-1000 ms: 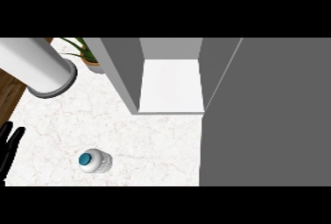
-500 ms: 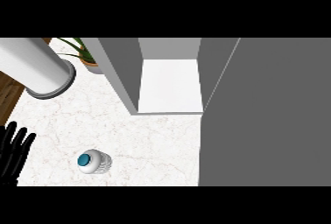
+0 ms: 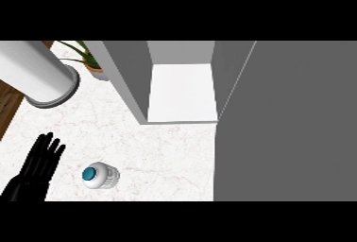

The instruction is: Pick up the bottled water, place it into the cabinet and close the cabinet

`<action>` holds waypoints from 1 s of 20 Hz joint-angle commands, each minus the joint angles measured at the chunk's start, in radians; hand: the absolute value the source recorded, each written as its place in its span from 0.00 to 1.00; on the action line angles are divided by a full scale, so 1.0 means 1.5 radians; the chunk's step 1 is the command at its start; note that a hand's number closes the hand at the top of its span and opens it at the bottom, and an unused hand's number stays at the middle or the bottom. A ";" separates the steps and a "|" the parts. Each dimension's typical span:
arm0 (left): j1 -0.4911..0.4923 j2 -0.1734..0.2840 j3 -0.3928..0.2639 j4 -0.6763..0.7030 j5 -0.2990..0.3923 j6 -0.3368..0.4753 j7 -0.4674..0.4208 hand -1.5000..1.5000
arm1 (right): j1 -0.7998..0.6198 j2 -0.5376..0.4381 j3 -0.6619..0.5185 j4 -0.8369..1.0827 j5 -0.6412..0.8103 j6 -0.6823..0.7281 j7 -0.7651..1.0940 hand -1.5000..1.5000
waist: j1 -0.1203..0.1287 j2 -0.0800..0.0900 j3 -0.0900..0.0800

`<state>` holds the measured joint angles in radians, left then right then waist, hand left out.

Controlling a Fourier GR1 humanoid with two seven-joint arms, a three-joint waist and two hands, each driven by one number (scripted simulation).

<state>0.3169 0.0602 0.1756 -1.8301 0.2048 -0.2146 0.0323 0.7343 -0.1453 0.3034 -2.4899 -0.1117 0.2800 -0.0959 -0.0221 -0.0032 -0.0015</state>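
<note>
Since 0.5 s ago the black left hand [image 3: 36,171], fingers straight and open, has moved right, toward the white blue-capped water bottle [image 3: 100,176]; it should curl around the body squarely.

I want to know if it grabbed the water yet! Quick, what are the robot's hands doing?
Left hand: open, fingers straight, holding nothing, beside the bottled water and not touching it.
Right hand: not in view.

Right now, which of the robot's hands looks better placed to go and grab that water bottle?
The left hand. It is open on the counter's left side, just left of the bottled water, with bare marble between them. The right hand is not in view.
</note>
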 commanded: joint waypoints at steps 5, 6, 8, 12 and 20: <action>-0.093 0.034 0.064 0.254 0.014 -0.042 -0.102 0.00 | 0.112 -0.024 0.028 -0.139 0.016 0.006 -0.014 0.00 | -0.005 0.000 -0.001; -0.106 0.010 0.031 0.298 -0.023 -0.039 -0.139 0.00 | 0.100 -0.018 0.044 -0.109 0.040 0.003 -0.020 0.00 | -0.003 0.001 0.000; -0.063 0.009 0.029 0.323 -0.042 -0.057 -0.194 0.00 | 0.135 -0.032 0.035 -0.138 0.021 0.008 -0.030 0.00 | -0.002 0.000 0.000; -0.146 0.017 0.035 0.463 -0.055 -0.081 -0.280 0.00 | 0.126 -0.030 0.044 -0.092 0.046 0.007 -0.074 0.00 | -0.002 0.001 -0.001; -0.204 0.027 0.033 0.668 -0.097 -0.111 -0.432 0.00 | 0.152 -0.058 0.019 -0.114 0.020 0.001 -0.078 0.00 | 0.003 0.003 0.000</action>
<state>0.0422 0.0924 0.2258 -0.9591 0.0838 -0.3523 -0.5125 0.9387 -0.2010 0.3592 -2.4959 -0.0495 0.2892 -0.2921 -0.0263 -0.0011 -0.0026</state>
